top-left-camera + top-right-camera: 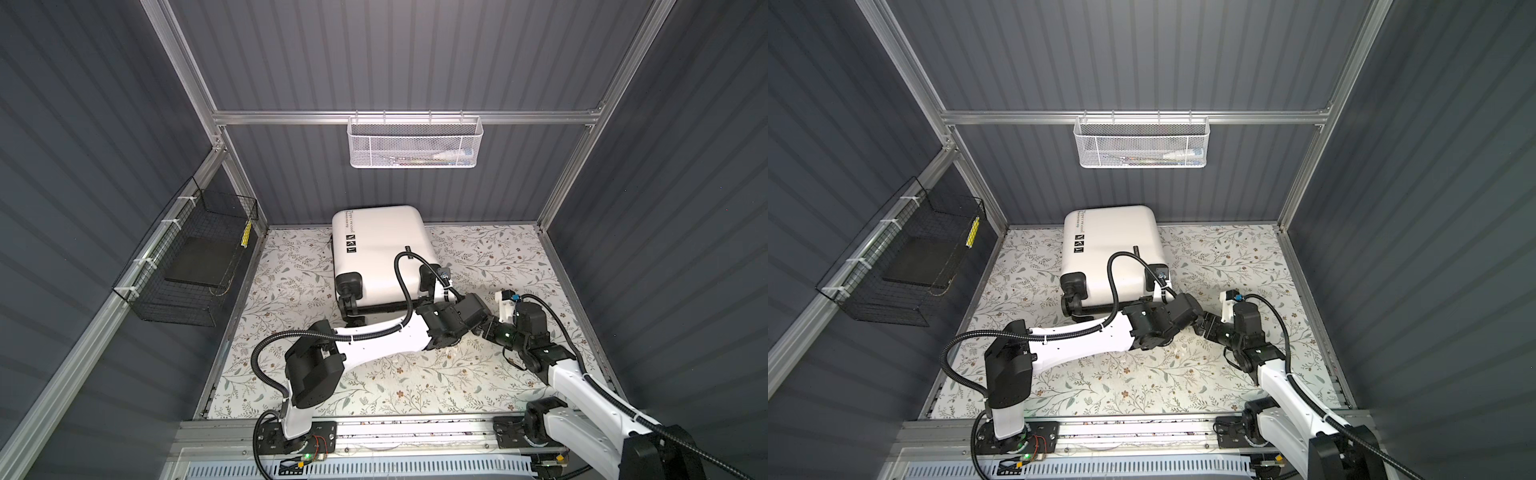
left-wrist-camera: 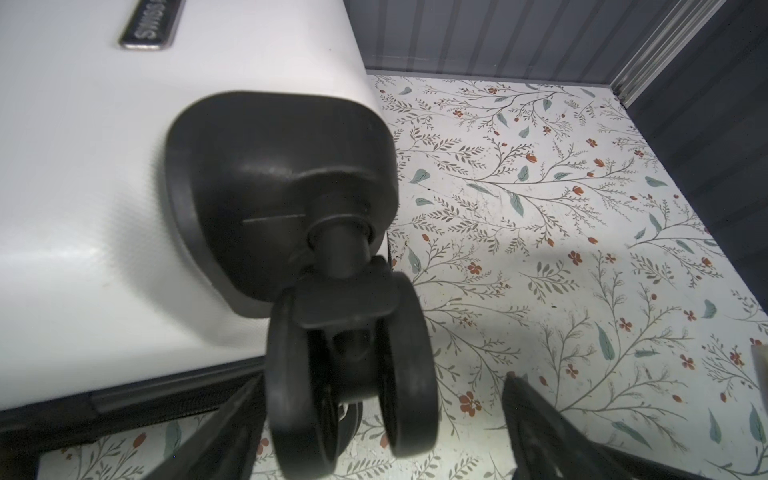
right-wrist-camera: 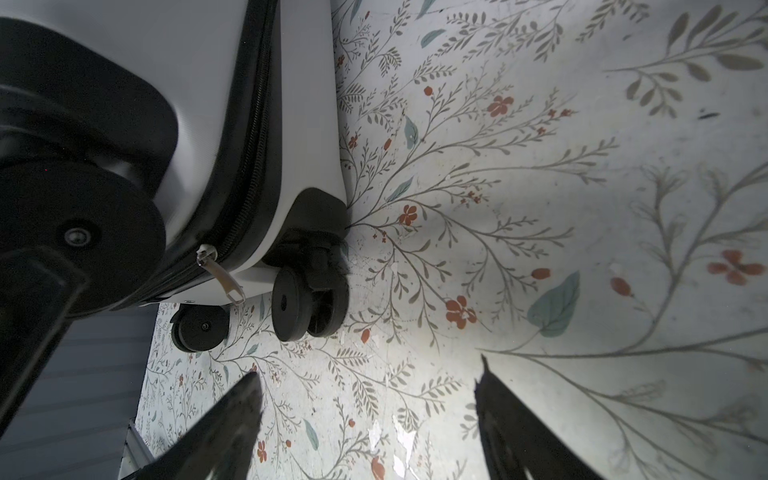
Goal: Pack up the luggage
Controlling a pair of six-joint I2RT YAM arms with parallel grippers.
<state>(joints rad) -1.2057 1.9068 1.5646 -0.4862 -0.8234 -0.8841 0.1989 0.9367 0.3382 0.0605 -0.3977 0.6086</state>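
The luggage (image 1: 374,249) (image 1: 1108,241) is a white hard-shell suitcase lying flat and zipped closed at the back middle of the floral table (image 1: 374,374). My left gripper (image 1: 432,291) (image 2: 382,386) reaches across to the suitcase's near right corner. It is open, with a black double wheel (image 2: 353,374) between its spread fingers and a clear gap on one side. My right gripper (image 1: 482,332) (image 3: 365,386) sits low just right of the left wrist. It is open over bare table, with nothing between its fingers. The zipper pull (image 3: 220,278) hangs beside a lower wheel (image 3: 307,299).
A white mesh basket (image 1: 415,141) holding small items hangs on the back rail. A black wire basket (image 1: 199,257) with a dark flat thing inside hangs on the left wall. Grey walls and aluminium posts close in the table on three sides.
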